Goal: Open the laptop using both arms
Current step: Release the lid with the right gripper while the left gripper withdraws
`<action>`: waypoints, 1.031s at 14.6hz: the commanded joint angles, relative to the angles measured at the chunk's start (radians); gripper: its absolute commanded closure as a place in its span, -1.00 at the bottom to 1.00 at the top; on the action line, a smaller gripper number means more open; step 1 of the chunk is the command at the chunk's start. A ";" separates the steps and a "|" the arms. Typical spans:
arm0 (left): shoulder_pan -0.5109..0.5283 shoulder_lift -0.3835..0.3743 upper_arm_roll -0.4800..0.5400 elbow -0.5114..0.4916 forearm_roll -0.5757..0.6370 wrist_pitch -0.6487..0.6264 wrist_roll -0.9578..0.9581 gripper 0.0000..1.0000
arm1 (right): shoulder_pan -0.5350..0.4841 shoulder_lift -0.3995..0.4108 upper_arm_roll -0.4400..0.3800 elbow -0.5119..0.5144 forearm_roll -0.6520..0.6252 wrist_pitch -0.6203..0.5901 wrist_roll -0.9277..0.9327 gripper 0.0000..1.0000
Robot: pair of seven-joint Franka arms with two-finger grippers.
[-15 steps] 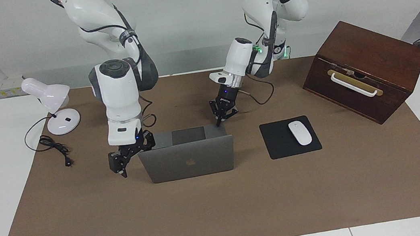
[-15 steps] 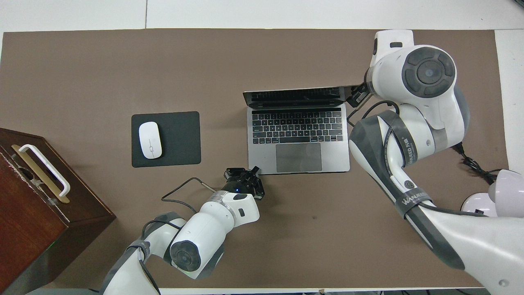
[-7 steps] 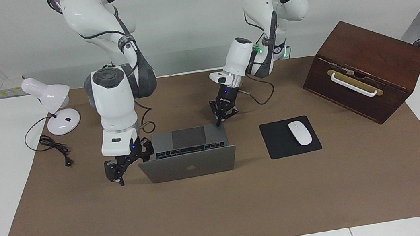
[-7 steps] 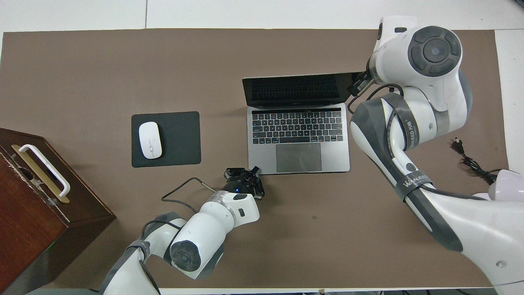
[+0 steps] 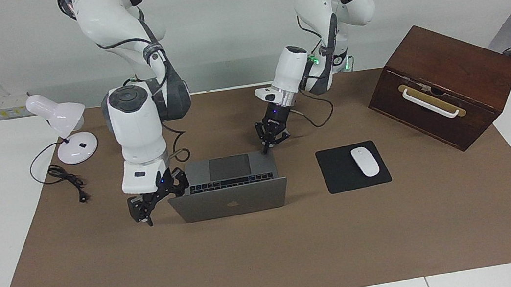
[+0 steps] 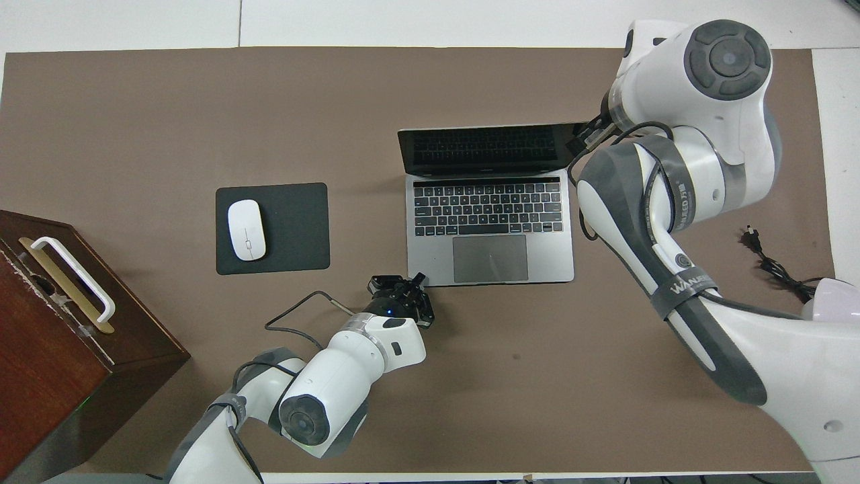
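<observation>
The laptop (image 5: 233, 200) (image 6: 490, 228) stands open in the middle of the brown mat, its lid leaning back away from the robots, with the dark keyboard and grey trackpad showing. My left gripper (image 5: 266, 148) (image 6: 411, 280) is shut, and its tip rests on the corner of the laptop's base that lies nearest the robots, toward the left arm's end. My right gripper (image 5: 159, 194) (image 6: 583, 136) is at the lid's upper corner toward the right arm's end, against the lid's side edge. Whether it clasps the lid does not show.
A black mouse pad (image 5: 338, 172) with a white mouse (image 5: 365, 161) lies beside the laptop toward the left arm's end. A brown wooden box (image 5: 445, 84) with a white handle stands past it. A white desk lamp (image 5: 60, 122) and its cord (image 5: 68, 180) sit at the right arm's end.
The right gripper has moved away from the robots with the lid's corner, and the lid has tilted further back. The left arm has not moved.
</observation>
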 commanded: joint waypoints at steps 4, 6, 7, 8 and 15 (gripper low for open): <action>0.004 0.058 0.003 0.026 -0.014 0.018 0.024 1.00 | -0.005 -0.058 0.007 0.025 0.032 -0.149 0.052 -1.00; 0.003 0.058 0.003 0.026 -0.021 0.018 0.023 1.00 | -0.004 -0.088 0.008 0.022 0.032 -0.204 0.092 -1.00; 0.004 0.057 0.003 0.026 -0.024 0.018 0.020 1.00 | -0.004 -0.106 0.008 0.020 0.040 -0.232 0.094 -1.00; 0.003 0.049 0.003 0.026 -0.031 0.018 0.013 1.00 | -0.008 -0.123 0.002 0.022 0.078 -0.267 0.106 -1.00; 0.045 -0.093 0.003 0.009 -0.031 -0.096 -0.028 1.00 | -0.039 -0.235 -0.002 0.002 0.136 -0.451 0.227 -1.00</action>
